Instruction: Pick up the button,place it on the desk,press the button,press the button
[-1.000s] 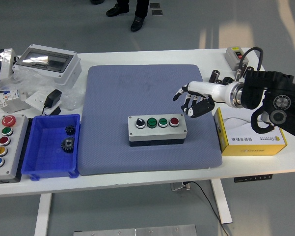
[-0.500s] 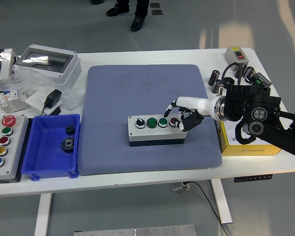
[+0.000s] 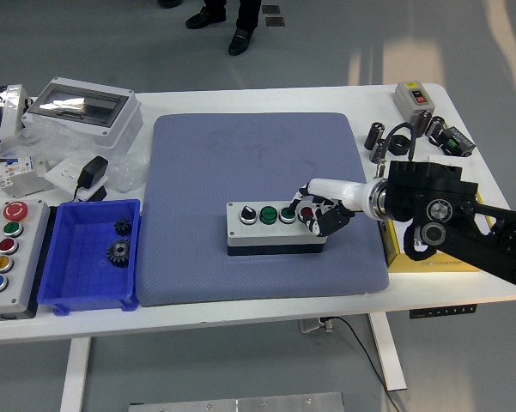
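— Where's the button box [image 3: 276, 227] sitting?

— On the blue mat [image 3: 262, 206], toward its near edge and a little right of the middle. Grey box, dark base, with a row on top: a black knob at the left, two green buttons, and a red button [image 3: 306, 212] at the right end.

— And the hand?

— The right hand [image 3: 320, 209] reaches in from the right over the box's right end. It grips nothing. One white finger [image 3: 307, 190] stretches out leftward above the row, and the others are curled under, their dark tips right at the red button. They look to be touching it, though I can't tell if it is pressed down.

— What's behind the hand?

— Its black arm [image 3: 438, 215] lies across a yellow carton [image 3: 429, 254] at the mat's right side. Farther back on the table's right are a small grey switch box [image 3: 413, 97] and some dark cylindrical parts [image 3: 378, 137].

— And to the left?

— A blue tray [image 3: 91, 253] just beside the mat, holding two dark gears [image 3: 119, 243]. Left of that, a long grey panel [image 3: 10, 257] with red, green, yellow and blue buttons. At the far left, a grey case with a clear lid [image 3: 82, 107] and a black plug [image 3: 90, 176].
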